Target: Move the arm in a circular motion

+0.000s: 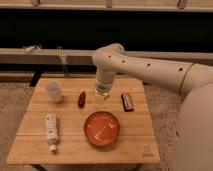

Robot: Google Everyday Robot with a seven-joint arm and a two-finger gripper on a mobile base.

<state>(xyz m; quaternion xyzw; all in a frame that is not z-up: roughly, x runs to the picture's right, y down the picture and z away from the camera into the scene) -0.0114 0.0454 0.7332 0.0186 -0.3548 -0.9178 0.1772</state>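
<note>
The cream-white arm reaches in from the right, bends at a rounded elbow above the back of the wooden table, and points straight down. Its pale gripper hangs over the table's middle, just right of a small red object and behind the orange bowl. The gripper sits high, well clear of the tabletop.
A white cup stands at the back left. A white bottle lies near the front left. A dark rectangular item rests to the right of the gripper. A dark wall and a pale ledge run behind the table.
</note>
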